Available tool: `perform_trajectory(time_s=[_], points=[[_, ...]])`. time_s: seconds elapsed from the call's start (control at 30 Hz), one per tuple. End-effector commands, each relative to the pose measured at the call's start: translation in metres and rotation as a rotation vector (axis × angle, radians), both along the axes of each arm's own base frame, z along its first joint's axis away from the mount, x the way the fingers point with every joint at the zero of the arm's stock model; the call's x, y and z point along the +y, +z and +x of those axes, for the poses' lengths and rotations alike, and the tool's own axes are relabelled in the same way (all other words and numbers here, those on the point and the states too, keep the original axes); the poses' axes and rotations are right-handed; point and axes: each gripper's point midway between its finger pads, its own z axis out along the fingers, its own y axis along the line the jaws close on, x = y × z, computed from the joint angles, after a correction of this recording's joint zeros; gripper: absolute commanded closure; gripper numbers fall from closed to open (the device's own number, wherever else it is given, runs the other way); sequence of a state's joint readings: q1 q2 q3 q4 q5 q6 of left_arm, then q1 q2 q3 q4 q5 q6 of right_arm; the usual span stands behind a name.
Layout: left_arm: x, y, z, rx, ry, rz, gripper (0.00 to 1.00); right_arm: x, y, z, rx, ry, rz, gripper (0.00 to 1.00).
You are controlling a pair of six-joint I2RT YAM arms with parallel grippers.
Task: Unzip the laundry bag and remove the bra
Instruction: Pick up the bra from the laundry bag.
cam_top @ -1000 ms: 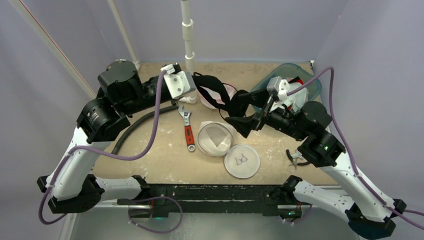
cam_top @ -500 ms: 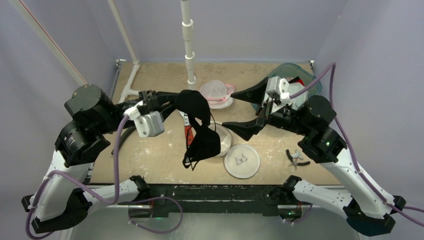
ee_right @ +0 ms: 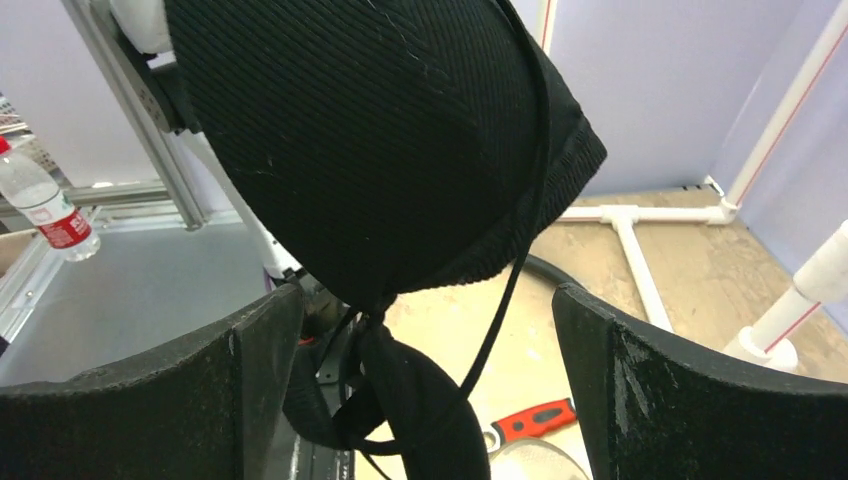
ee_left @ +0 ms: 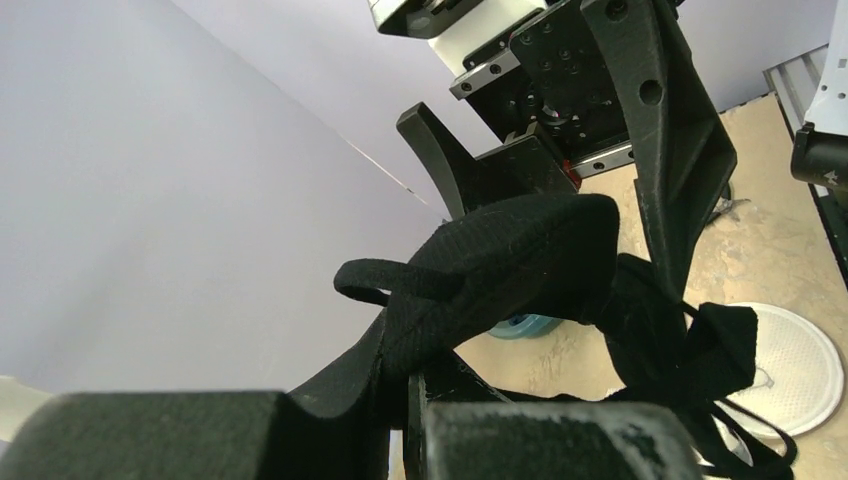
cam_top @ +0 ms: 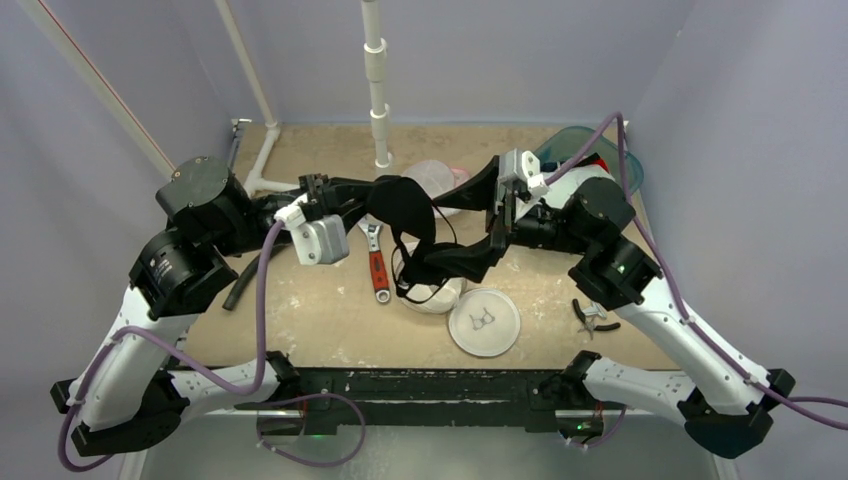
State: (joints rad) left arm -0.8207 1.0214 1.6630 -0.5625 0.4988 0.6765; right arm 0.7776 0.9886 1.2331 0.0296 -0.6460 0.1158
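Note:
The black bra (cam_top: pixel 412 215) hangs in mid-air over the table's middle, and my left gripper (cam_top: pixel 366 196) is shut on one end of it. In the left wrist view the fabric (ee_left: pixel 520 260) runs out from between the closed jaws (ee_left: pixel 415 400). My right gripper (cam_top: pixel 470 228) faces it from the right, open wide, one finger on each side of the dangling lower cup without touching. In the right wrist view the bra (ee_right: pixel 380 130) fills the top, its lower part between the spread fingers (ee_right: pixel 250 380). The white mesh laundry bag (cam_top: pixel 432 288) lies open below, beside its round flap (cam_top: pixel 485 322).
A red-handled wrench (cam_top: pixel 378 268) lies left of the bag. Pliers (cam_top: pixel 592 315) are at the right front. A teal container (cam_top: pixel 610 165) stands at the back right, a pink-trimmed mesh pouch (cam_top: pixel 440 180) behind the bra, a white pipe (cam_top: pixel 378 90) at the back and a black hose (cam_top: pixel 240 285) at the left.
The left gripper carried the bra toward the front. The right gripper swung left, so its open fingers now straddle the hanging cup.

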Motion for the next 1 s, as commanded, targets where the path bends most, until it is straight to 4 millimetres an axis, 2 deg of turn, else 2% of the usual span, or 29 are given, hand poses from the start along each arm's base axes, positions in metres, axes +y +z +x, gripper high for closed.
perform_trajectory(time_s=[0.0,0.3,0.63,0.67,0.73,0.8,0.97], points=[[0.004,0.024,-0.007,-0.079,-0.012,-0.055,1.00,0.003,0.016,-0.010,-0.023,0.069,0.061,0.03],[0.004,0.029,-0.008,-0.090,-0.018,-0.076,1.00,0.017,0.002,0.001,0.047,0.080,0.031,0.10],[0.004,0.020,-0.006,-0.069,-0.005,-0.060,1.00,0.019,0.006,0.013,0.078,0.024,0.088,0.34],[0.004,0.018,-0.005,-0.064,-0.002,-0.056,1.00,0.019,0.007,0.015,0.078,0.011,0.094,0.33],[0.004,0.014,-0.002,-0.049,0.010,-0.047,1.00,0.017,0.009,0.020,0.072,-0.022,0.110,0.22],[0.004,0.010,0.000,-0.034,0.017,-0.038,1.00,0.015,0.012,0.030,0.065,-0.078,0.129,0.16],[0.000,0.005,0.010,0.053,0.053,-0.022,1.00,0.010,0.013,0.047,0.078,-0.178,0.155,0.15]])
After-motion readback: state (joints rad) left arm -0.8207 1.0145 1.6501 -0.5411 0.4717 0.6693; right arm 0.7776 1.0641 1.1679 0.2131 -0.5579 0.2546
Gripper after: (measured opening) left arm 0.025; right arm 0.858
